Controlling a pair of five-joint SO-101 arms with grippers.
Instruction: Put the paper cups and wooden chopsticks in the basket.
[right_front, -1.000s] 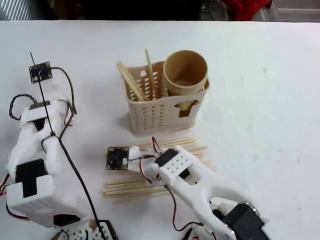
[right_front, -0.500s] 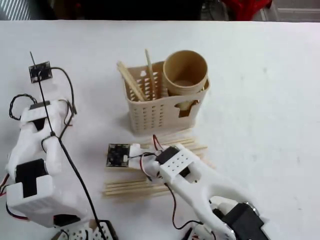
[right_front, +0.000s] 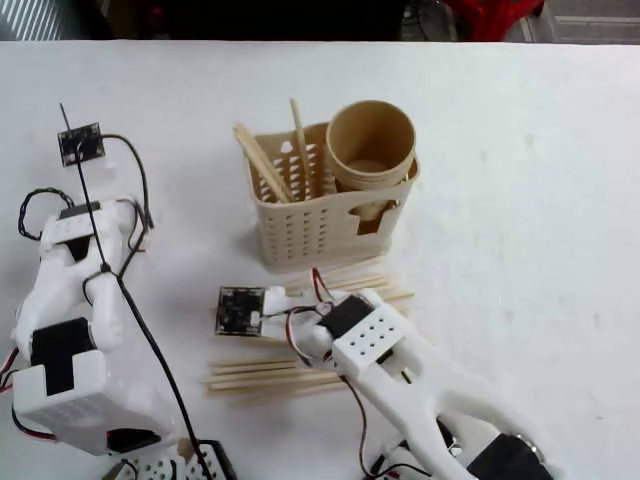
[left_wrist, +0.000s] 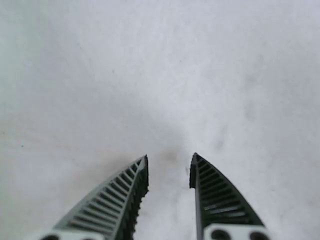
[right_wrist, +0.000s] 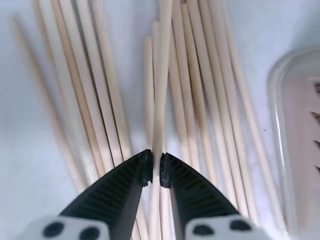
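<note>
Pinching one chopstick (right_wrist: 161, 90) — right gripper (right_wrist: 156, 170), amid loose chopsticks (right_wrist: 95, 85) beside the basket (right_wrist: 297, 150) — left gripper (left_wrist: 169, 165) parted.

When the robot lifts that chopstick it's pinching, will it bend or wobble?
Probably no bending: the chopstick looks like straight, thin wood. It might pivot or slip, since the right gripper pinches it at just one narrow spot. It's likely very light.

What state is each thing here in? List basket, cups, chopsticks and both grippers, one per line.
basket: upright, partly filled.
paper cups: stacked upright in the basket.
chopsticks in basket: leaning, ends sticking out.
loose chopsticks: lying flat on the table.
right gripper: shut on one chopstick.
left gripper: open, empty.
</note>
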